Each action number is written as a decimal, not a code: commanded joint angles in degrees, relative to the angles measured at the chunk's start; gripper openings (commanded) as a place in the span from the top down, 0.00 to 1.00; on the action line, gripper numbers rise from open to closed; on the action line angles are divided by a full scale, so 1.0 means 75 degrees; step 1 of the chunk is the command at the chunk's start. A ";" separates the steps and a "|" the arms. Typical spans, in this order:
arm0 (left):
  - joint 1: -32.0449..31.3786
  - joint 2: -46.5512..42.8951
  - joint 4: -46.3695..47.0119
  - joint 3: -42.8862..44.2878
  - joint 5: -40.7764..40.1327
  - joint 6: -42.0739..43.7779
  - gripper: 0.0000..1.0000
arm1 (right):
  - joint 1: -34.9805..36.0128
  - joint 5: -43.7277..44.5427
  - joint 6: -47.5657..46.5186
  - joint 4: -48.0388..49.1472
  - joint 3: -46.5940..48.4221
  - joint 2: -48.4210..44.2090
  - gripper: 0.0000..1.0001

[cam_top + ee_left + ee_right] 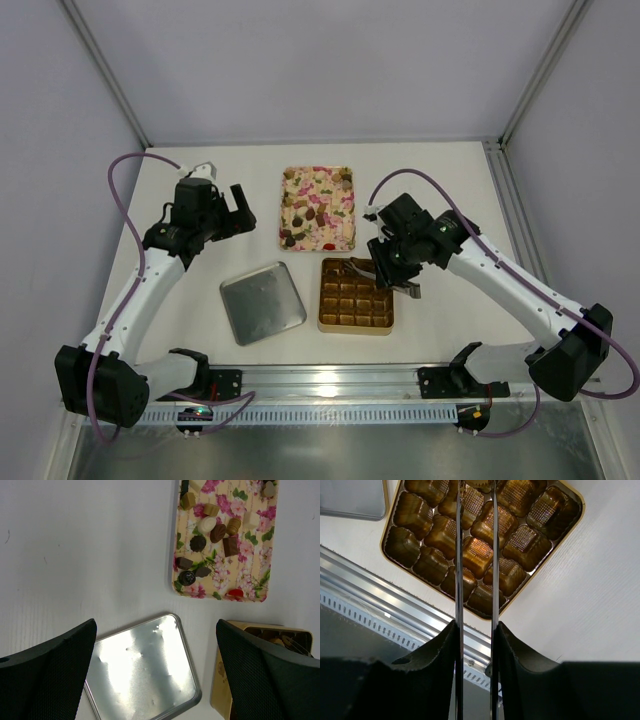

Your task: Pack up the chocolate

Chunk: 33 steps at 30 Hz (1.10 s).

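Fingers [50, 670] of the left gripper [155, 630] stand spread wide at the left of the overhead view, holding nothing, above the white table [255, 165]. Lower centre-left lies a flat silver metal lid with rounded corners [262, 302]. At upper centre sits the pink-and-cream floral rectangular tray [252, 565], with the chocolate [218, 532] scattered across it, mostly brown pieces and one red. Below the tray, just right of the lid, rests the gold-brown square box with grid cells [540, 512]. The right gripper [476, 495] hangs over the box's upper right part, its thin fingers parallel with a narrow gap. Whether they pinch anything cannot be told.
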 commanded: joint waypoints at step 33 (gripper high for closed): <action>0.0015 0.0034 0.0085 0.0202 0.0291 0.0084 0.00 | 0.0003 0.0898 -0.0440 0.0558 0.3614 0.3198 0.57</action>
